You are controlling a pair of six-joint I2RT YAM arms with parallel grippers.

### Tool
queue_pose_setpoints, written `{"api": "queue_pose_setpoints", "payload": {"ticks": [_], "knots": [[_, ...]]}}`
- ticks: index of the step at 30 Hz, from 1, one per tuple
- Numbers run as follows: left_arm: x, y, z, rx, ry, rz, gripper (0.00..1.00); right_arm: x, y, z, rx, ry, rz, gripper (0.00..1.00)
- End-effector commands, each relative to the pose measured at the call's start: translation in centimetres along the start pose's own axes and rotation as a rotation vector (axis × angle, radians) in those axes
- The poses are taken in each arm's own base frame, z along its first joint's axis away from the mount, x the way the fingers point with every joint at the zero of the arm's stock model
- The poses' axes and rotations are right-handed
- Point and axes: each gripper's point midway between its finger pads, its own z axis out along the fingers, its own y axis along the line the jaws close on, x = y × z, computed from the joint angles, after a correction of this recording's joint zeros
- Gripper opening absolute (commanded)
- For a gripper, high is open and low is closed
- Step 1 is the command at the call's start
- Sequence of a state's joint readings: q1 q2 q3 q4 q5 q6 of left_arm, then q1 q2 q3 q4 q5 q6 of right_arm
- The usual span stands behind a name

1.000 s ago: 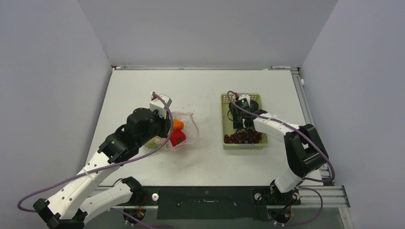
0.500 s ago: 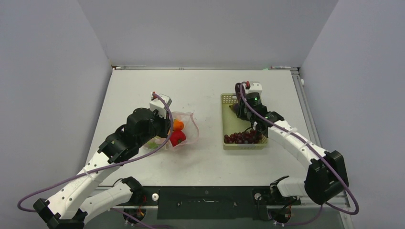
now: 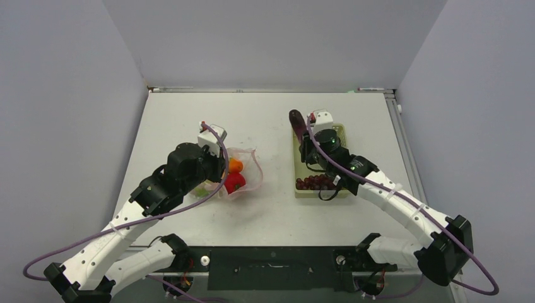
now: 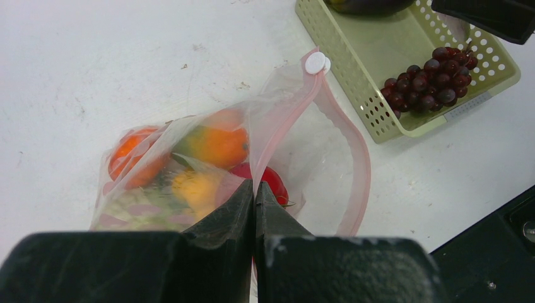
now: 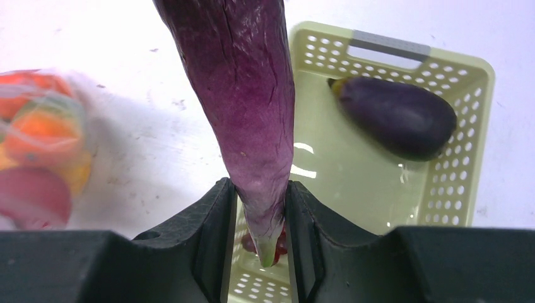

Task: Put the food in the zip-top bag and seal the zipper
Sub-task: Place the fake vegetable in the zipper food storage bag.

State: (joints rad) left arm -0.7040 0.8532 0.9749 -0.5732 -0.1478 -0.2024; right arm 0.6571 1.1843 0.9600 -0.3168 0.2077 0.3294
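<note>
- Left jaws: together, pinching the bag (image 4: pixel 328 158) at its zipper (image 4: pixel 363 170). The mouth is held agape, left of tabletop (image 3: pixel 265 113) centre. Unchanged.
- Bag contents: orange (image 4: pixel 217 145), tomato (image 4: pixel 272 182), others blurred.
- Right jaws: clamped on the long eggplant (image 5: pixel 246 95) near its stem end. A second ago they were down in the basket (image 5: pixel 470 132); now raised over its far left corner. Carry to bag likely next.
- Basket, toward right edge: round eggplant (image 5: pixel 394 117) and grapes (image 4: pixel 426 79) remain.

Illumination is bright, diffuse and overhead, casting only faint soft shadows on the table (image 3: pixel 271 214); the basket (image 5: pixel 467 145) floor shows small glare streaks, and the bag (image 5: pixel 38 145) in the right wrist view is blurred.
</note>
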Motion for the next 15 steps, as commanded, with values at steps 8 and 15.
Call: {"api": "queue_pose_setpoints", "payload": {"ticks": [8, 15], "knots": [[-1.5, -0.2, -0.3, 0.013, -0.051, -0.018, 0.0, -2.5, 6.4, -6.4, -0.251, -0.06, -0.221, 0.24], [-1.4, -0.2, -0.2, 0.012, -0.05, -0.018, 0.0, 0.0, 9.7, -8.5, -0.349, 0.008, -0.36, 0.24]]}}
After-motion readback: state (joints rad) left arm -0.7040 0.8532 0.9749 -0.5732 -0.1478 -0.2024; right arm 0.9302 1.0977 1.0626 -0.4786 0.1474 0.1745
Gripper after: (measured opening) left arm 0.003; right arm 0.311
